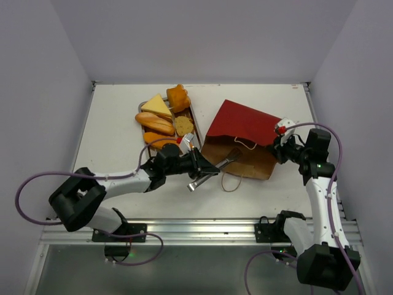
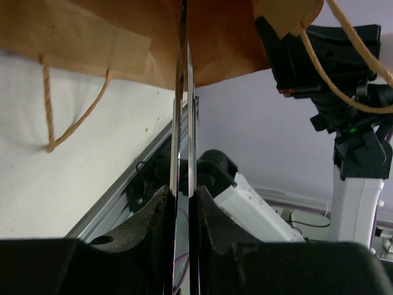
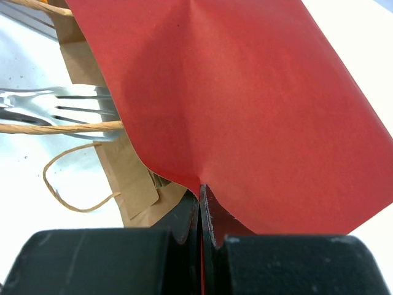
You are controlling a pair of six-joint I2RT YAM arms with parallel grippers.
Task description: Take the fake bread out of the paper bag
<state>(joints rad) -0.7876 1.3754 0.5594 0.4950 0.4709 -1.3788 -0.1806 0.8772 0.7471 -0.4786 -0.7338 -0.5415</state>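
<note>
The red paper bag (image 1: 245, 123) lies on its side, its brown mouth (image 1: 242, 161) facing the near edge. My right gripper (image 1: 279, 144) is shut on its red upper edge (image 3: 245, 92), pinched between the jaws (image 3: 201, 190). My left gripper (image 1: 209, 167) is shut on silver metal tongs (image 1: 228, 161), whose forked tips sit at the bag's mouth (image 3: 61, 110). In the left wrist view the tong blades (image 2: 183, 92) run up from the gripper (image 2: 183, 193) to the brown paper. The fake bread lies on the tray: a yellow wedge (image 1: 157, 106), a bun (image 1: 178, 97), a loaf (image 1: 155, 123), a round slice (image 1: 183, 125). No bread shows inside the bag.
The silver tray (image 1: 196, 120) stands at the back, left of the bag. One of the bag's loop handles (image 1: 232, 182) trails on the table toward the near edge. White walls close the table at left, right and back.
</note>
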